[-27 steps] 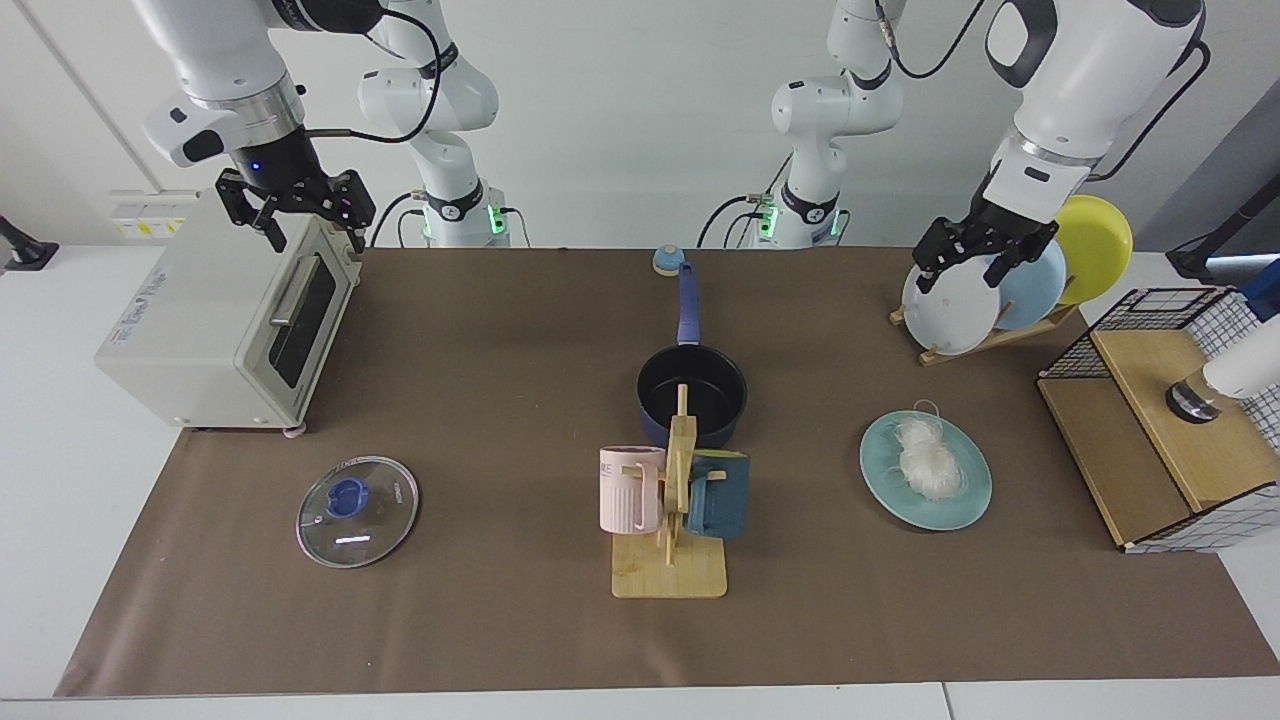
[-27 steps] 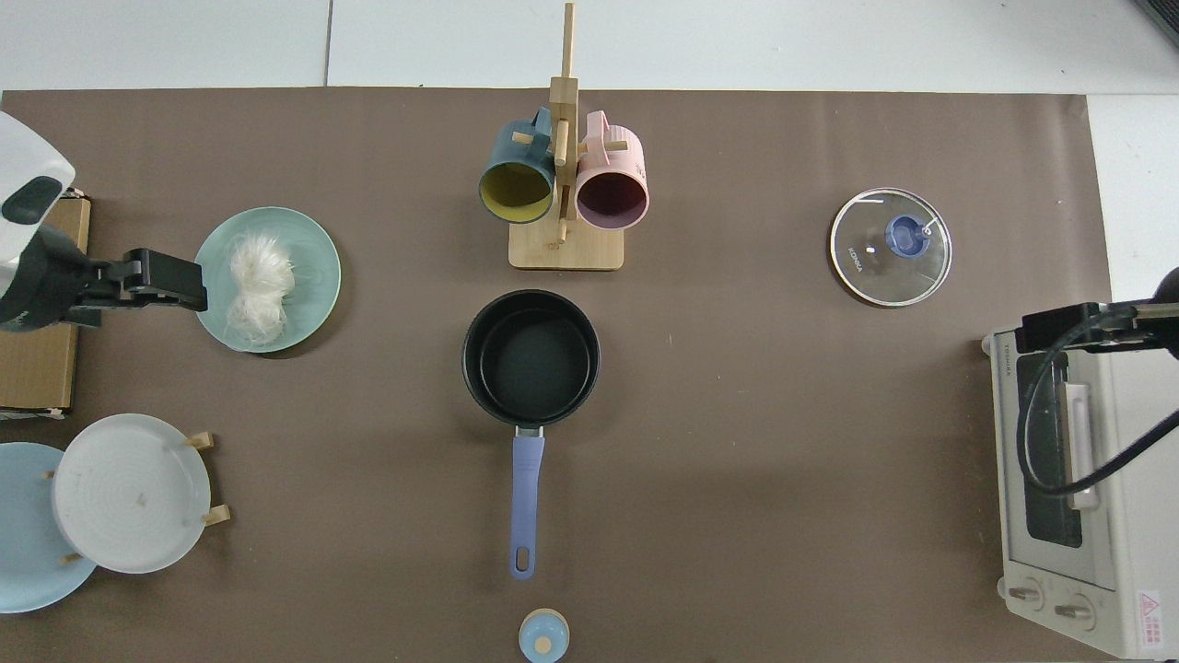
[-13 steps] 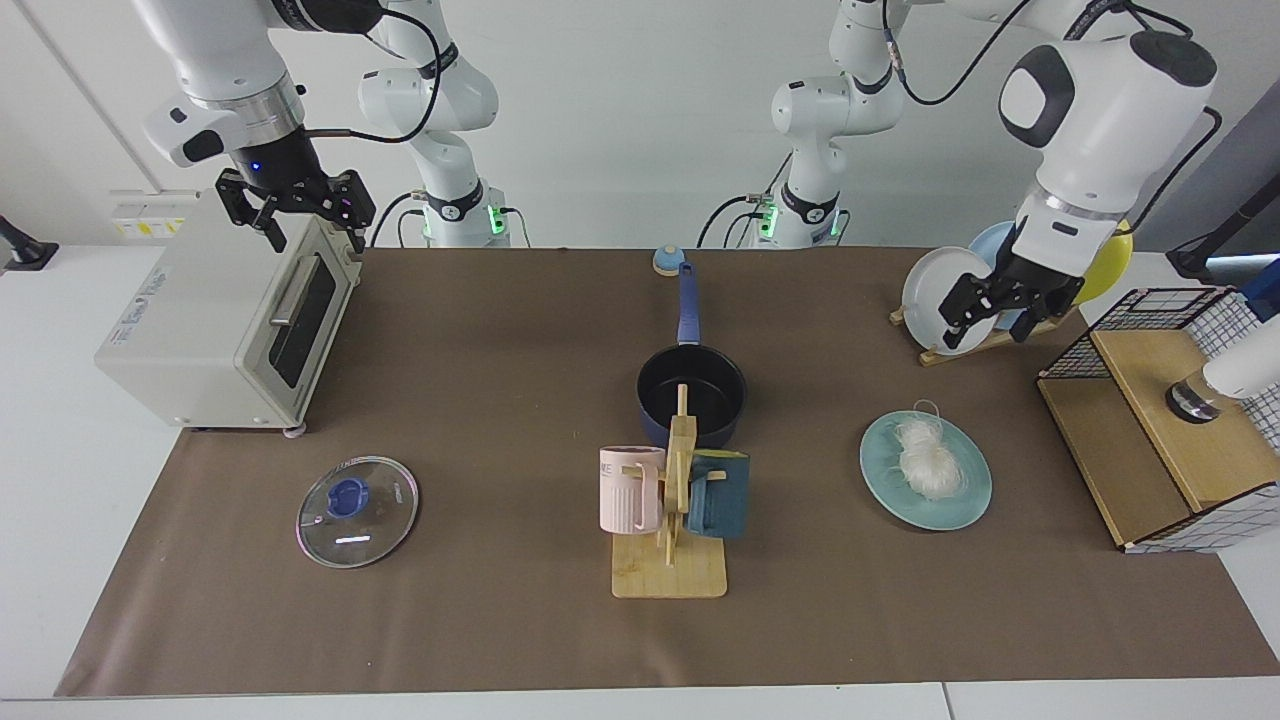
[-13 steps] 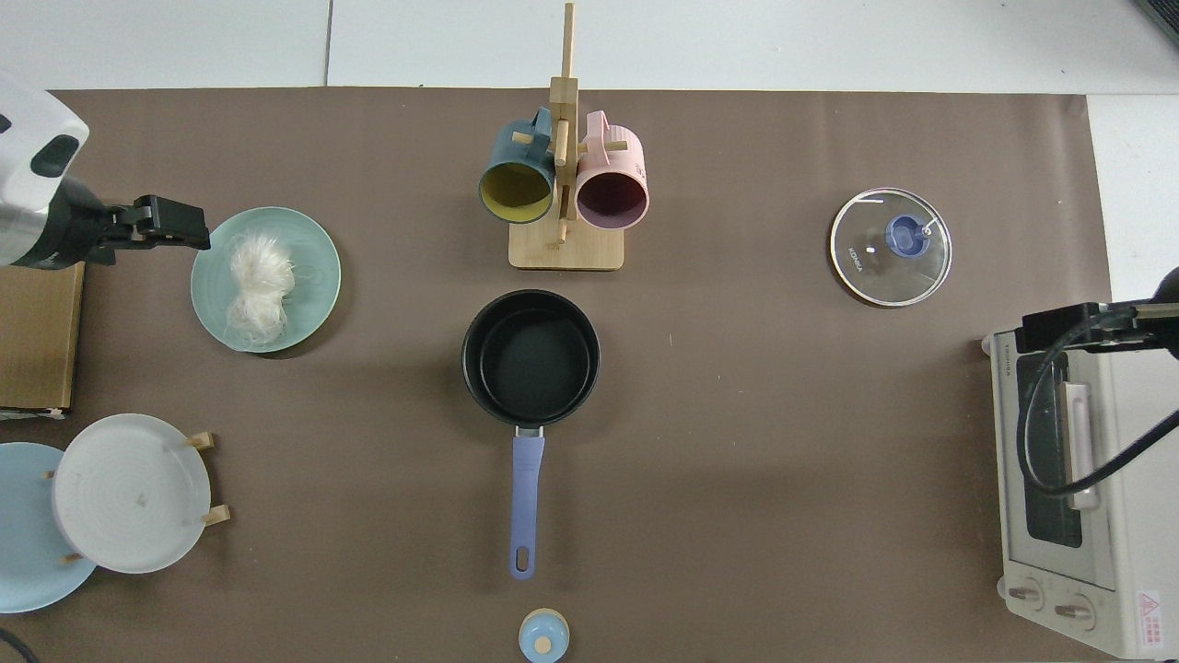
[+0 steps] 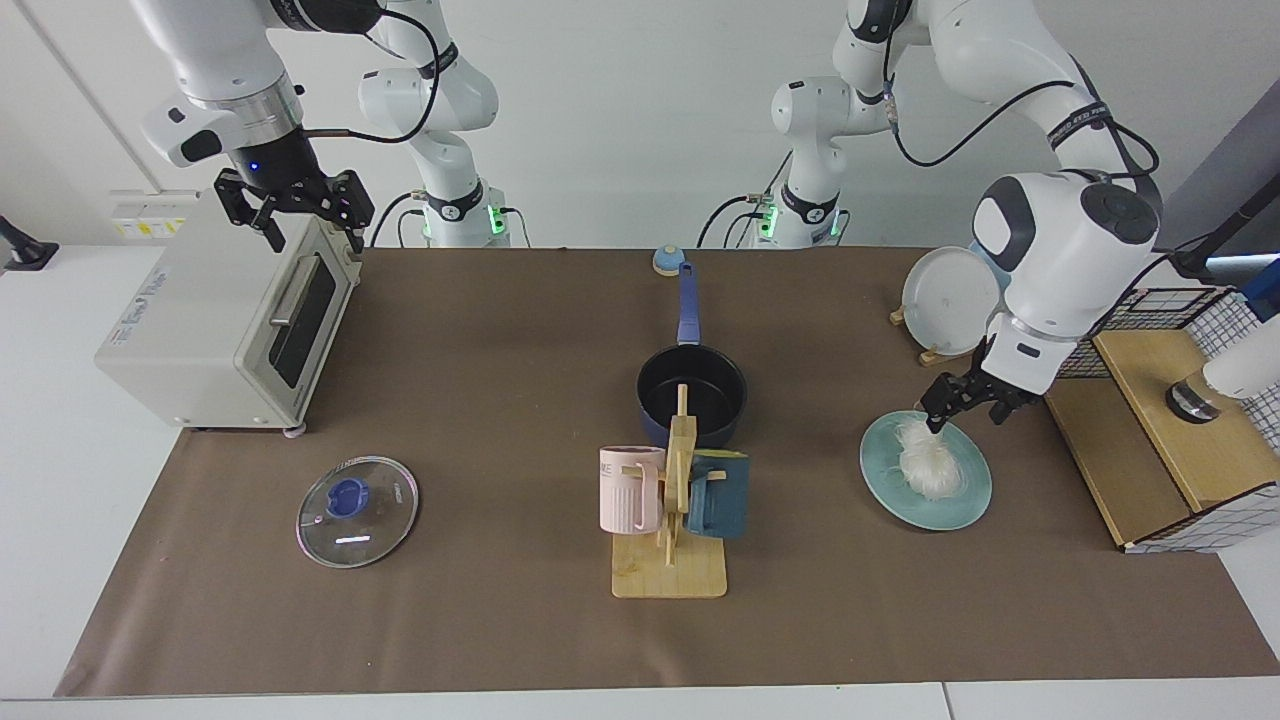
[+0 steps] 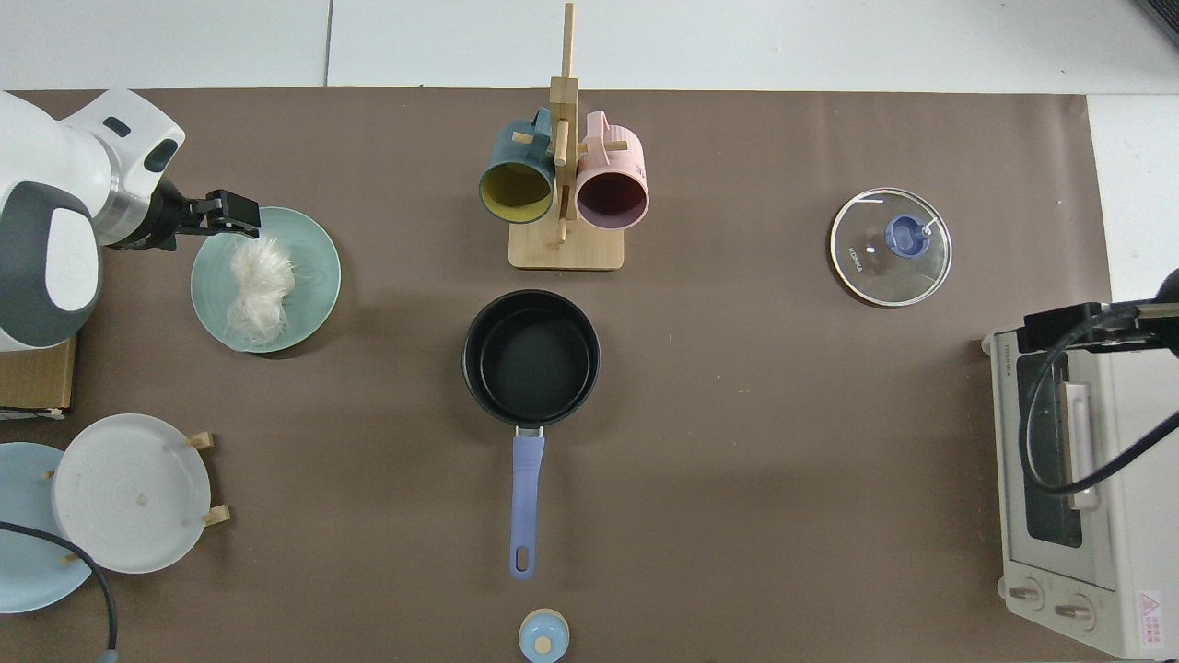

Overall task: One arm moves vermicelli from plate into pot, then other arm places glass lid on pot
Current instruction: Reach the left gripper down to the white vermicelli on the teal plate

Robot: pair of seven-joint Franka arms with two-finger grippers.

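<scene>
The white vermicelli [image 5: 925, 460] [image 6: 253, 290] lies in a clump on the teal plate [image 5: 965, 505] [image 6: 313, 276]. My left gripper [image 5: 966, 415] [image 6: 230, 212], with no light, hangs open well above the plate, its fingers still clear of the noodles. The dark blue pot [image 5: 692, 392] [image 6: 531, 357] stands mid-table with nothing in it, handle toward the arm bases. On the mat, apart from the pot, the glass lid [image 5: 356, 497] [image 6: 891, 247] lies flat. High over the toaster oven waits my right gripper [image 5: 312, 215] [image 6: 1059, 329], open, with its blue light on.
A wooden mug rack [image 5: 672, 500] with a pink and a blue mug stands just in front of the pot. The toaster oven [image 5: 220, 320] sits at one end. A plate rack [image 5: 950, 300] and a wire-and-wood box [image 5: 1150, 430] flank the teal plate.
The left arm has swung down from the plate rack to the teal plate, ending well above the vermicelli. The right arm has not moved.
</scene>
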